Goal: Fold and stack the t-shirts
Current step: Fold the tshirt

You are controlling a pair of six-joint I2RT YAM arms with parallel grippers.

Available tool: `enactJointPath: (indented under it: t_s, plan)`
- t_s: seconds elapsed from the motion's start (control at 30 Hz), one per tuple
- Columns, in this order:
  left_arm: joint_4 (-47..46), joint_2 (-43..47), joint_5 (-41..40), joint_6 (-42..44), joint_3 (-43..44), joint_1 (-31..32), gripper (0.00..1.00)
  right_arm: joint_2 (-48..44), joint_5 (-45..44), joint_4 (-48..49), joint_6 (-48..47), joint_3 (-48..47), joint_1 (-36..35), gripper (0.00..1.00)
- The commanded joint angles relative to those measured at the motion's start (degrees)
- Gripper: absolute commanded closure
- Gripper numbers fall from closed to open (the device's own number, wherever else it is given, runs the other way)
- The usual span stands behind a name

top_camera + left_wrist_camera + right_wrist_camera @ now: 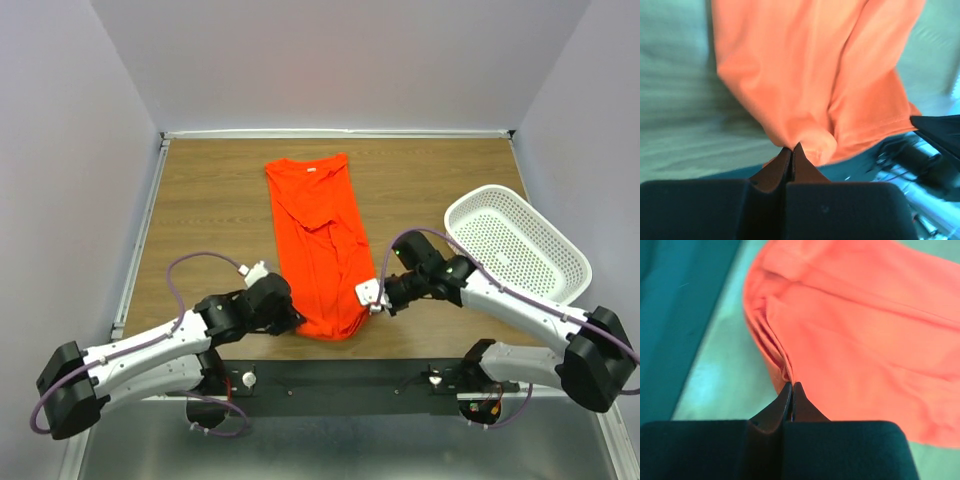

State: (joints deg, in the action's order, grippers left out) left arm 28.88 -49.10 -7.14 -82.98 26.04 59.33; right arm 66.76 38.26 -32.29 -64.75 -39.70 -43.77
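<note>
A wood-grain tabletop [210, 200] sits boxed in by plain pale walls [340, 60]. The orange t-shirt [318, 245] lies down its middle, folded into a narrow strip with the collar at the far end. The left fingers [776, 172] and right fingers [776, 410] are each clamped tight on a near hem corner. A white basket [560, 262] overhangs the tabletop's right edge.

Right gripper [791, 386] at 6 o'clock, dark fingers [781, 407] pressed together on the layered edge of an orange t-shirt [865, 340], cloth spreading toward 2 o'clock, pale bench [715, 375] at 9 o'clock, dark strip [680, 300] at 10 o'clock.
</note>
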Motion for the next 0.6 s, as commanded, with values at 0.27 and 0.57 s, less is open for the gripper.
enactJointPath:
  t_s: [0.27,0.57]
  plan:
    - [-12.4,-12.3,6.8,22.9,12.8,-27.9,1.0,13.2,-2.6,9.6,11.2,-14.6,11.2,0.99]
    - [-19.3,-29.9,15.7,30.2,24.4,-38.2,1.0,29.0,-6.2,13.5,13.2,-28.8,14.1,0.99]
